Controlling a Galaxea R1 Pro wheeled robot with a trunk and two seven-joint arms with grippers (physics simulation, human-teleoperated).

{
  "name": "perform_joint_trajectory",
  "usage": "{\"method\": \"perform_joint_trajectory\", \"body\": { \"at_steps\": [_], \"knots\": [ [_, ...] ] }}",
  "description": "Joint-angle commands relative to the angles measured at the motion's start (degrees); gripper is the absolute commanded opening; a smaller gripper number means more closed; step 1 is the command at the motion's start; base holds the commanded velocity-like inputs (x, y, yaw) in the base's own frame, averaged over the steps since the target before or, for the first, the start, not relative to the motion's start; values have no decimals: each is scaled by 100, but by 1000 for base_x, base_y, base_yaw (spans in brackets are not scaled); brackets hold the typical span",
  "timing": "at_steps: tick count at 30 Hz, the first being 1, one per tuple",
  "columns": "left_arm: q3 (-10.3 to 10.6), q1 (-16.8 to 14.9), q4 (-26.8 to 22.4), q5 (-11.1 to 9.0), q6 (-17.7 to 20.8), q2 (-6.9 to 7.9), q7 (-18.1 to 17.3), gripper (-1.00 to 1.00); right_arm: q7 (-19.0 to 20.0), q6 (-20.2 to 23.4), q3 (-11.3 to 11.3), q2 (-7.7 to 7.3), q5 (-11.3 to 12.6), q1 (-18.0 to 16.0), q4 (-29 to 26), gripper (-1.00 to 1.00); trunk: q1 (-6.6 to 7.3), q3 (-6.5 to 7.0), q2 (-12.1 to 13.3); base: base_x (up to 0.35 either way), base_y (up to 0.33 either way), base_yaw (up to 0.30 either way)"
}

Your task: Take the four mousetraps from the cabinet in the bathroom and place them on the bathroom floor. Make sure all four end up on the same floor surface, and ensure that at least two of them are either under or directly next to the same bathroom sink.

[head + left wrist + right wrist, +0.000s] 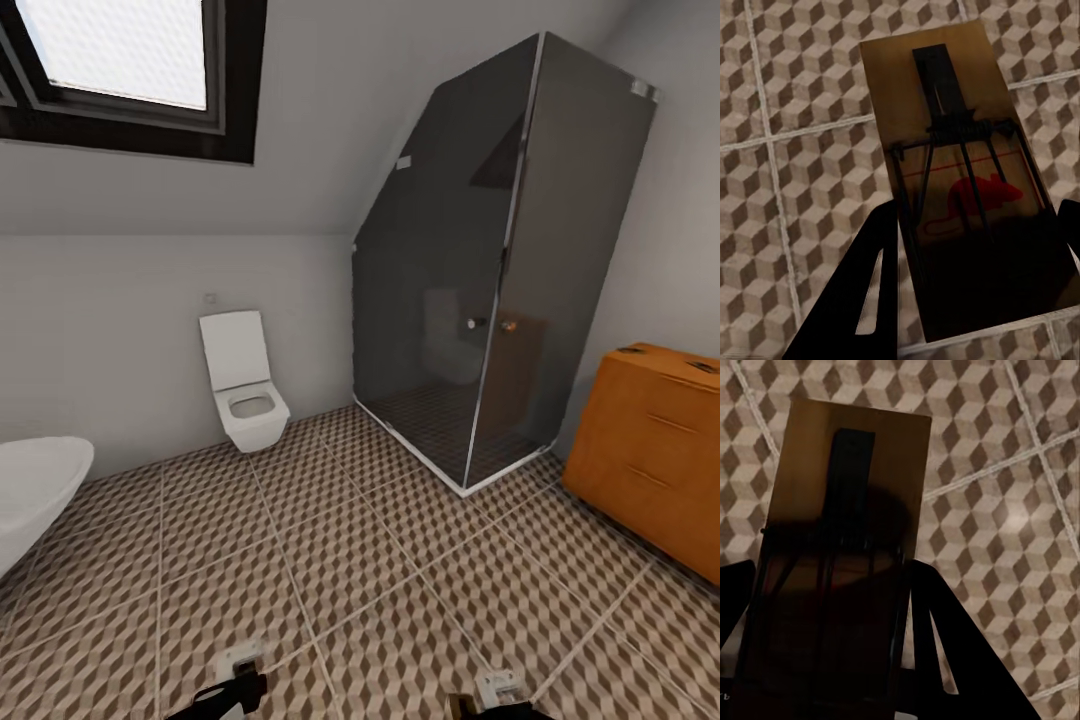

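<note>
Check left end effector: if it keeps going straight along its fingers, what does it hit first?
Probably the bathroom floor. The left end effector is shut on a mousetrap that sticks out past the fingers, so the trap's far end would likely touch the tiles first. Depth is unclear.

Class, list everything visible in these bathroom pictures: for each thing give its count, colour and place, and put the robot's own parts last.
Window: one, dark frame, in the sloped ceiling at upper left.
Toilet: one, white, against the far wall.
Sink: one, white, at the left edge.
Shower: one, dark glass, in the far right corner.
Cabinet: one, orange-brown, at right; two small dark things on top, too small to identify.
Floor: brown, beige and white cube-pattern tiles.
Mousetraps: two, tan; one in the left pincer, one in the right pincer.
Pincers: two, black; left, right, each above the floor.
</note>
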State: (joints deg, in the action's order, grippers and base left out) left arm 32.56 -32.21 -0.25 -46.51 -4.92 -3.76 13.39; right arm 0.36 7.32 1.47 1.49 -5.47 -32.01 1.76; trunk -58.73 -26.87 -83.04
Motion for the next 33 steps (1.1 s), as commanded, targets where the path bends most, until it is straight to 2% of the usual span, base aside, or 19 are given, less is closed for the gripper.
{"method": "perform_joint_trajectory", "body": {
  "at_steps": [1, 8, 18, 33],
  "knots": [
    [48, -1, -1, -33, -9, -2, 31, -100, 8, 10, 11, 0, -35, -7, 6, -100, 0, -6, -3, 0, 0, 300],
    [48, 4, -1, -33, -9, -2, 32, -100, -32, 12, 6, -2, -41, -7, 5, -100, 0, -6, -3, 0, 0, 287],
    [48, 4, 1, -33, -9, -2, 32, -100, -42, 22, 5, 0, -38, -7, 5, -100, 0, -6, -3, 0, 0, 121],
    [48, 4, -1, -33, -9, -2, 32, -100, -53, 17, 2, -2, -42, -7, 4, -100, 0, -6, -3, 0, 0, 287]
  ]
}}
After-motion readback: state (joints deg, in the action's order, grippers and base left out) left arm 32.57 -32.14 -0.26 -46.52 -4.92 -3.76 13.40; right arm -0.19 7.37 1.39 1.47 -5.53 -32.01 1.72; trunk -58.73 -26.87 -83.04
